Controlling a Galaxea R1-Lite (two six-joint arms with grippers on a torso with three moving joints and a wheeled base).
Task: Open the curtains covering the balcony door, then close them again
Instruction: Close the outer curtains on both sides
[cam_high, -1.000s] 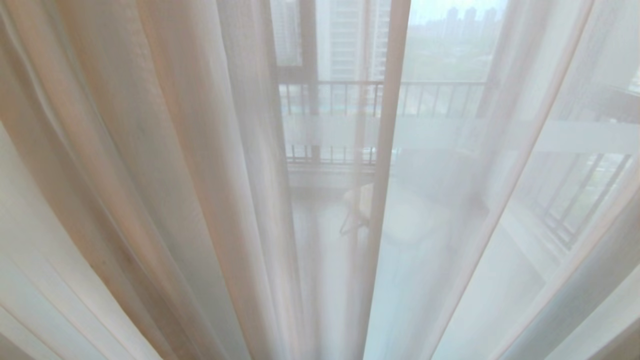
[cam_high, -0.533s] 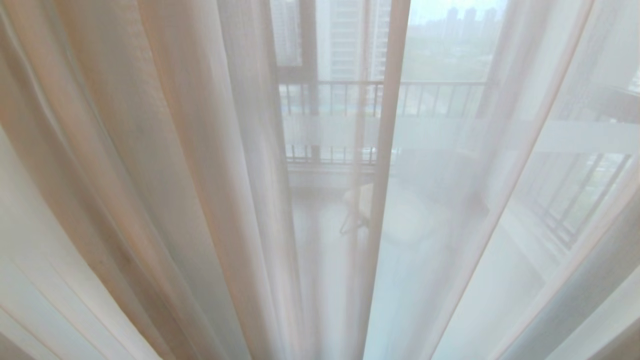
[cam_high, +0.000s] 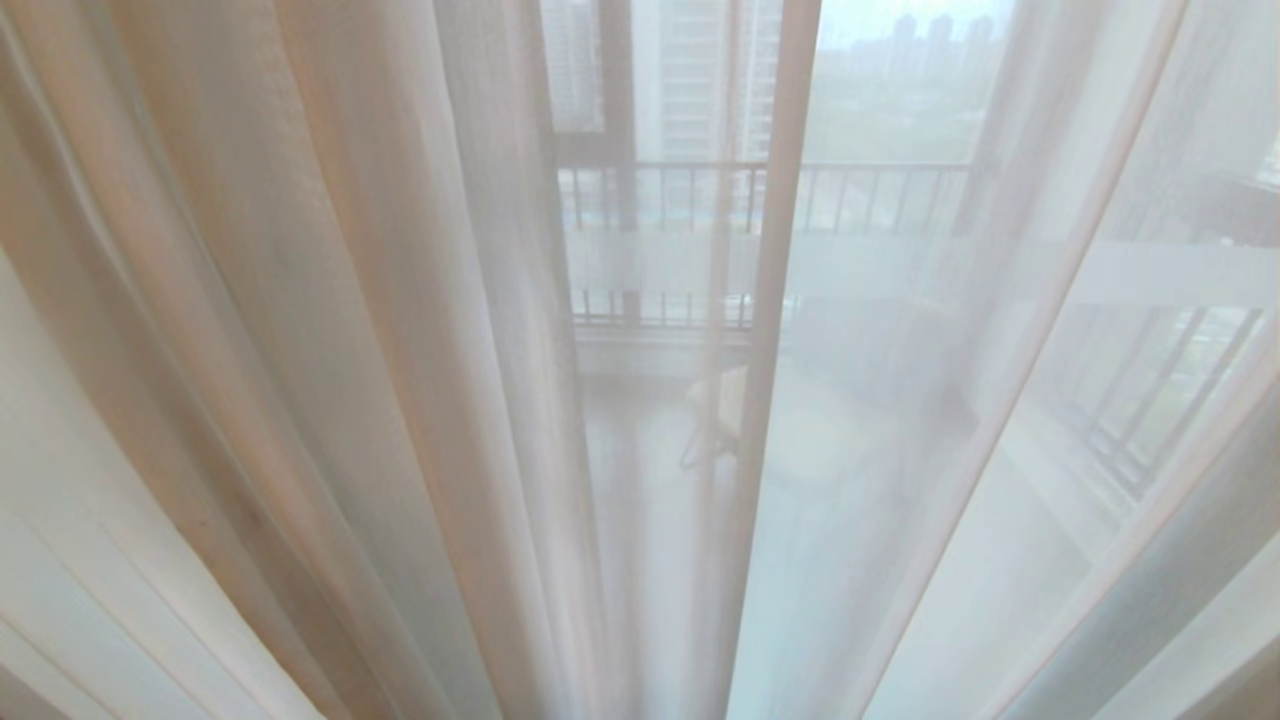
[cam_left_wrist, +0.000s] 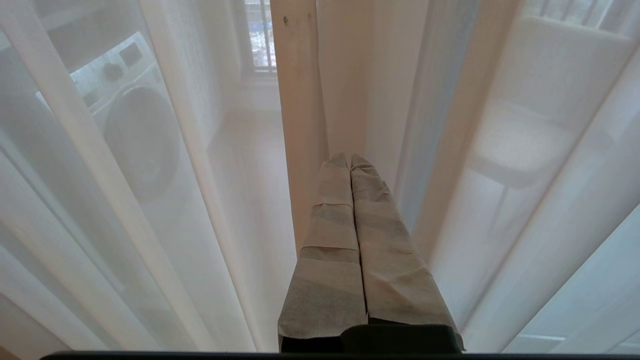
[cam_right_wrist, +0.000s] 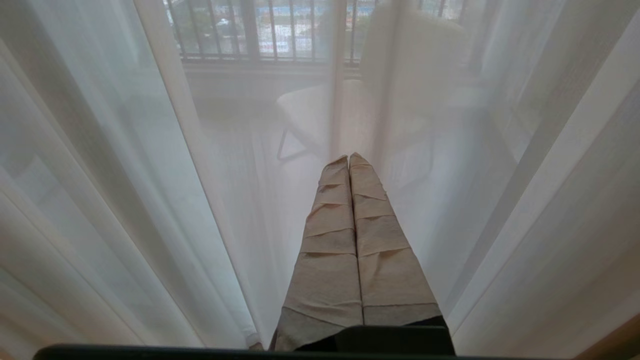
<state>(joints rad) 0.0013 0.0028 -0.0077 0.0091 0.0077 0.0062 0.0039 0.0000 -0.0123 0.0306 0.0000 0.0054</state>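
Note:
Cream-white sheer curtains (cam_high: 330, 330) hang drawn across the whole head view in long pleats. Through them shows the balcony door (cam_high: 620, 150) with its dark frame and a pale horizontal strip (cam_high: 900, 268) at mid-height. Neither arm appears in the head view. My left gripper (cam_left_wrist: 349, 159) points at the sheers (cam_left_wrist: 210, 150) close in front of it, its tape-wrapped fingers pressed together with nothing between them. My right gripper (cam_right_wrist: 348, 159) faces the sheers (cam_right_wrist: 160, 150) the same way, shut and empty.
Behind the fabric, a balcony railing (cam_high: 860, 195) and a pale chair (cam_right_wrist: 320, 115) show dimly. A washing machine (cam_left_wrist: 130, 125) shows through the sheers in the left wrist view. High-rise buildings (cam_high: 700, 70) stand beyond.

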